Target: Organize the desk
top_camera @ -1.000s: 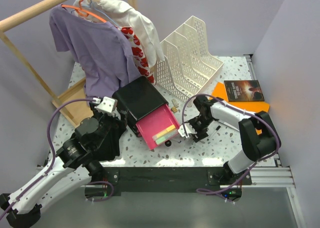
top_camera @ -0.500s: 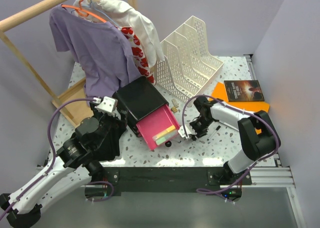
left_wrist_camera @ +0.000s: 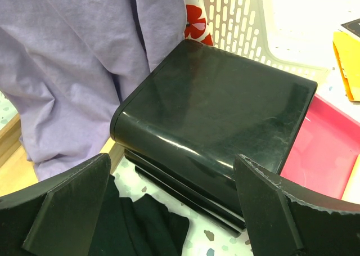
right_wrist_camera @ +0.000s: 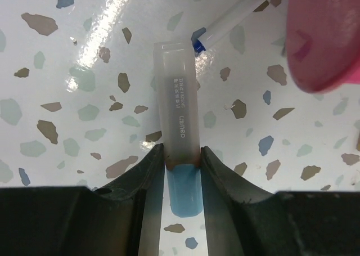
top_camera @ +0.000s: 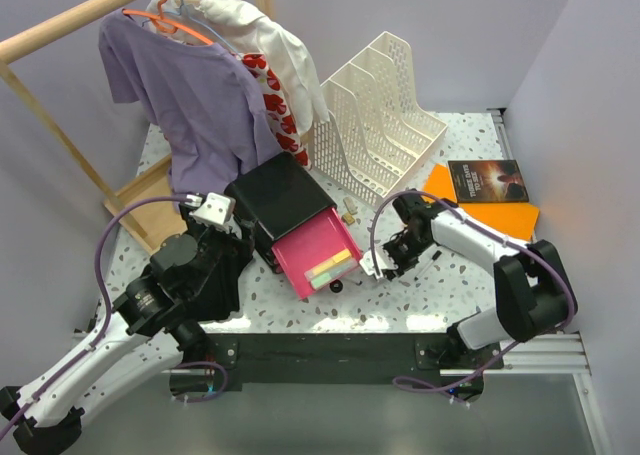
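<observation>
Just above the speckled white desk [top_camera: 450, 287] is a blue marker [right_wrist_camera: 179, 109] with a clear cap, just right of the open pink drawer [top_camera: 315, 250]. My right gripper [right_wrist_camera: 181, 152] is shut on the marker [top_camera: 372, 266] where cap meets body, both fingers pressing its sides. It is just off the desk [right_wrist_camera: 67, 98]. My left gripper [left_wrist_camera: 169, 205] stands open at the near left corner of the black drawer box [left_wrist_camera: 225, 115], with nothing between its fingers. A black cloth [left_wrist_camera: 140, 228] lies under it.
A thin pen [right_wrist_camera: 230, 19] lies beyond the marker by the pink drawer's corner [right_wrist_camera: 326, 36]. A cream file rack [top_camera: 375, 115] stands behind. A dark book [top_camera: 487, 180] rests on an orange folder [top_camera: 520, 215] at right. Purple shirt [top_camera: 190, 85] hangs over the wooden rack base [top_camera: 140, 200].
My right gripper's jaws have closed in onto the marker, and its arm has shifted slightly. The left arm has not moved.
</observation>
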Robot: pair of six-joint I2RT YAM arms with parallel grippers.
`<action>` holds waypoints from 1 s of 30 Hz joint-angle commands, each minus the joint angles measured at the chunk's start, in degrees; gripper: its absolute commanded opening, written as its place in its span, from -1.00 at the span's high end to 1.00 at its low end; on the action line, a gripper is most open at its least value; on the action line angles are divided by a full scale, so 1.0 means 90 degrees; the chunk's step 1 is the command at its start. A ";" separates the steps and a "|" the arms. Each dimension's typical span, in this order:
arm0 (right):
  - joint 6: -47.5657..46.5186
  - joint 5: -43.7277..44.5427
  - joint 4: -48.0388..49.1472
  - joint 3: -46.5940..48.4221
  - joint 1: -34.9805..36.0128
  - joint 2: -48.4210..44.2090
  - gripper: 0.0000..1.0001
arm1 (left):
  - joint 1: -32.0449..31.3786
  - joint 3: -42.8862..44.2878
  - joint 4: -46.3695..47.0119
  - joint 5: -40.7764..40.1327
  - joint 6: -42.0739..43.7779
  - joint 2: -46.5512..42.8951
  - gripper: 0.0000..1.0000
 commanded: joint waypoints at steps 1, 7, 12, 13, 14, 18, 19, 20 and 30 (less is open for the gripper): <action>0.0075 -0.0283 -0.0390 0.0182 0.0006 -0.0497 0.80 | 0.0034 0.0099 0.0080 0.0034 0.0100 -0.0047 -0.91; 0.0767 0.0663 -0.0312 0.0162 -0.0013 -0.1123 0.86 | 0.0034 0.0099 0.0080 0.0064 0.0100 -0.0058 -0.92; 0.2261 0.1843 -0.0048 0.0746 -0.0033 -0.1592 0.86 | 0.0034 0.0108 0.0089 0.0093 0.0100 -0.0057 -0.92; 0.2427 0.1962 -0.0029 0.0883 -0.0033 -0.1641 0.86 | 0.0034 0.0099 0.0089 0.0112 0.0100 -0.0057 -0.92; 0.2767 0.2041 -0.0009 0.1155 -0.0033 -0.1680 0.86 | 0.0034 0.0099 0.0089 0.0113 0.0100 -0.0057 -0.92; 0.3579 0.1916 -0.0271 0.2093 -0.0004 -0.1632 0.84 | 0.0034 0.0099 0.0109 0.0151 0.0100 -0.0057 -0.92; 0.3697 0.1586 -0.0389 0.2279 0.0093 -0.1573 0.85 | 0.0034 0.0099 0.0099 0.0171 0.0091 -0.0057 -0.92; 0.3901 0.1437 -0.0496 0.2591 0.0210 -0.1524 0.85 | 0.0034 0.0099 0.0109 0.0171 0.0081 -0.0048 -0.92; 0.4714 0.1836 -0.0361 0.3599 0.2925 -0.0373 0.75 | 0.0044 0.0050 0.0138 0.0103 0.0022 -0.0233 -0.96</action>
